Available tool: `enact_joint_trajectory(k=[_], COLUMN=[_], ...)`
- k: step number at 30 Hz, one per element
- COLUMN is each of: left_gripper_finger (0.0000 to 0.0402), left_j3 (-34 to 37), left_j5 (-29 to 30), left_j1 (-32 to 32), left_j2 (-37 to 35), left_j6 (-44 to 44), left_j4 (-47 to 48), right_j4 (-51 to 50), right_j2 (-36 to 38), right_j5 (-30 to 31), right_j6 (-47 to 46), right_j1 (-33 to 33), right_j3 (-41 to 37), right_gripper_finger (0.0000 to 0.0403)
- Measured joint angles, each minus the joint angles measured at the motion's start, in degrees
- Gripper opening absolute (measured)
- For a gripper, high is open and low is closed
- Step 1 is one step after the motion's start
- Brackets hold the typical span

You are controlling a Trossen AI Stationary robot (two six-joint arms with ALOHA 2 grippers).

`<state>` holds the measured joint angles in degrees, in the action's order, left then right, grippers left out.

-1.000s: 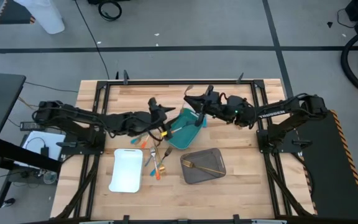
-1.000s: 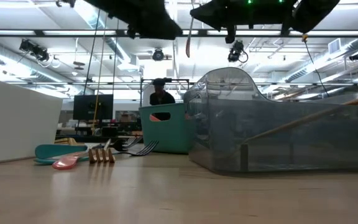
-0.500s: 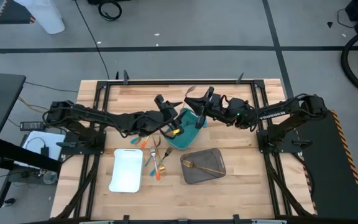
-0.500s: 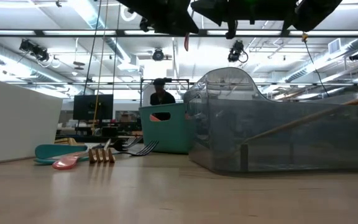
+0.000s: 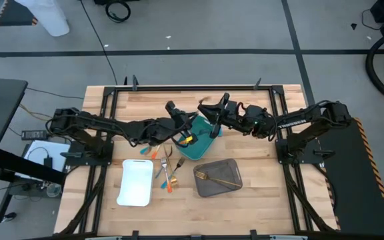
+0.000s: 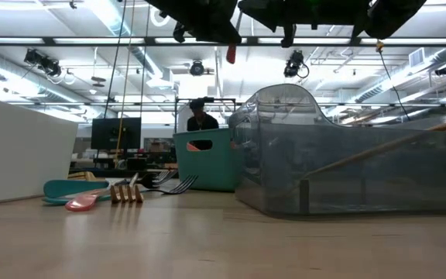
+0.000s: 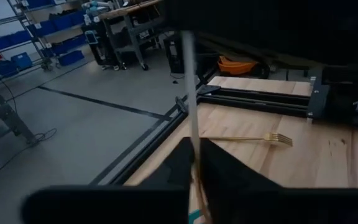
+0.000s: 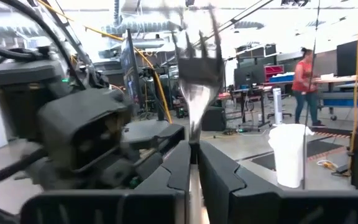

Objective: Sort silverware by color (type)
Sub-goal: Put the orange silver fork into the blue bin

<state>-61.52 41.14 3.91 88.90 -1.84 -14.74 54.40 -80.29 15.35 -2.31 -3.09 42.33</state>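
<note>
Your right end effector [image 5: 209,110] pinches a silver-headed fork [image 8: 197,68] above the teal tray [image 5: 202,143] near the table's far edge; your left end effector [image 5: 187,133] pinches its handle.

A white tray [image 5: 136,183], a teal tray [image 5: 199,139] and a grey tray [image 5: 218,179] sit on pale wood table [image 5: 259,193].
</note>
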Motion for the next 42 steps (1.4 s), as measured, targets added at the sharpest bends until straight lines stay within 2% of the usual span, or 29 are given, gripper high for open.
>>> enact_joint_trajectory(k=[8, 14, 17, 21, 24, 27, 35, 42], left_gripper_finger=[0.0014, 0.0014, 0.0014, 0.0014, 0.0014, 0.0014, 0.0014, 0.0014], left_j3=[0.0, -0.1, -0.1, -0.1, 0.0, 0.0, 0.0, 0.0], left_j5=[-1.9, -6.8, -11.1, -18.6, -21.9, -23.0, -25.4, -33.8], left_j1=[0.0, -0.5, -1.2, -2.9, -4.1, -4.9, -6.7, -8.9], left_j2=[-1.6, -5.4, -5.5, -4.8, -4.3, -3.8, 0.6, 4.1], left_j6=[2.0, 9.1, 11.1, 14.0, 16.1, 17.0, 19.1, 21.4], left_j4=[2.7, 13.1, 15.7, 17.0, 18.9, 21.2, 23.7, 25.8], right_j4=[-4.1, -14.5, -21.5, -30.2, -35.1, -39.3, -47.7, -52.2], right_j2=[0.3, 5.4, 9.0, 13.0, 15.1, 16.8, 22.1, 24.3], right_j5=[-2.8, -3.2, -3.1, -3.6, -5.6, -7.4, -7.6, -7.2], right_j6=[-0.5, 0.5, 0.8, 0.9, 1.0, 1.0, 1.0, 2.4], right_j1=[0.0, -1.4, -2.4, -3.6, -4.4, -5.2, -6.9, -7.0], right_j3=[0.0, 0.0, 0.1, 0.1, 0.1, 0.1, 0.1, 0.1], right_gripper_finger=[0.0109, 0.0154, 0.0167, 0.0176, 0.0176, 0.0174, 0.0174, 0.0174])
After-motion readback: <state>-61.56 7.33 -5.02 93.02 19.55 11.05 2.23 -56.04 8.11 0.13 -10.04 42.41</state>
